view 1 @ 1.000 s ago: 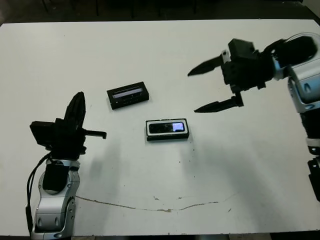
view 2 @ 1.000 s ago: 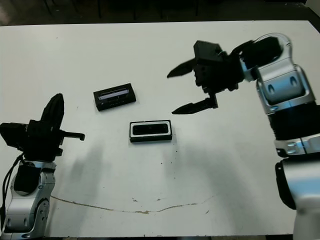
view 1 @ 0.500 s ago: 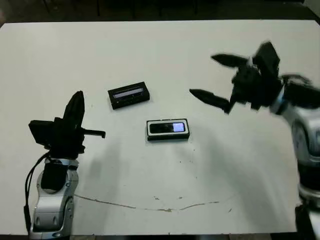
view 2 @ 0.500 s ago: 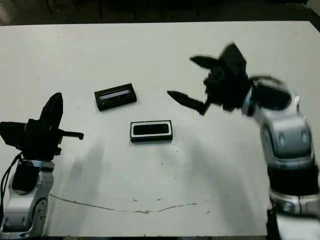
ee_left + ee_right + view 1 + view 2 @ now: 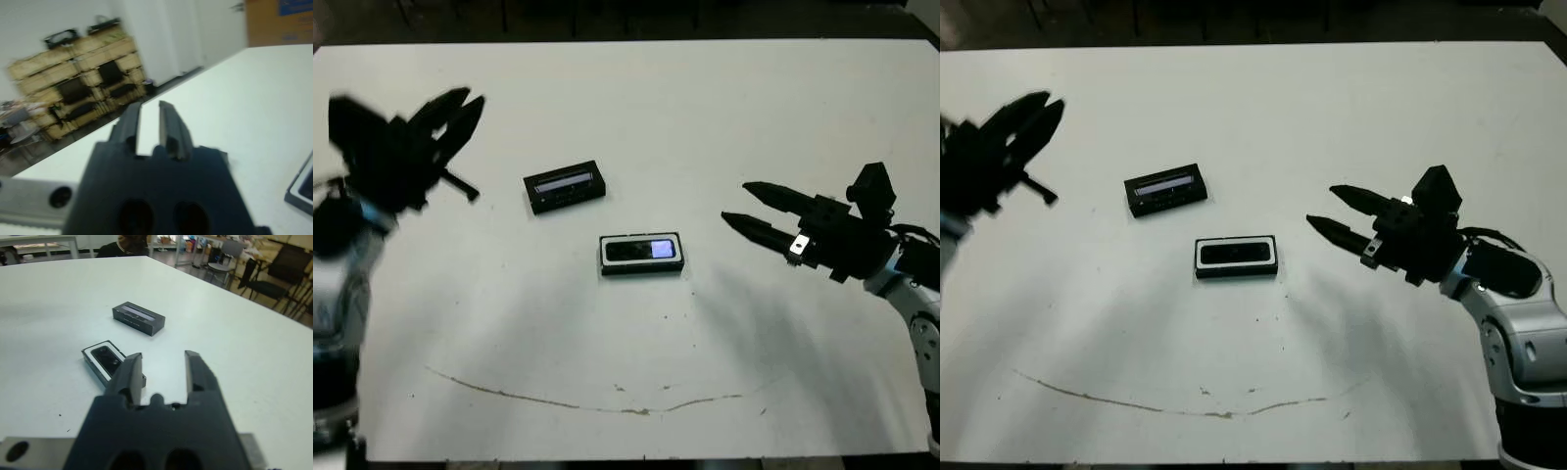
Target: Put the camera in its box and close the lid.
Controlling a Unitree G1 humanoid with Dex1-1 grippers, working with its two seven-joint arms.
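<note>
We see the small black bar camera (image 5: 643,251) lying inside its white-lined black box (image 5: 642,255) on the white tabletop (image 5: 705,117) | flat black lid (image 5: 564,186) near | right end effector (image 5: 740,205) open | left end effector (image 5: 460,104) slightly open, blurry.

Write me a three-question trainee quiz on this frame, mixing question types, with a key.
1. True or false: the camera already lies inside the box.
2. Which claw is nearer the box? A) the left claw B) the right claw
3. Fill in: the lid rests on the table, apart from the box, on the box's far-____ side as the robot sees it.

Key: 1 true: the camera sits within the white lining. 2 B: the right claw, open and holding nothing, points at the box from the robot's right, while the left claw is raised over the far left. 3 left.
</note>
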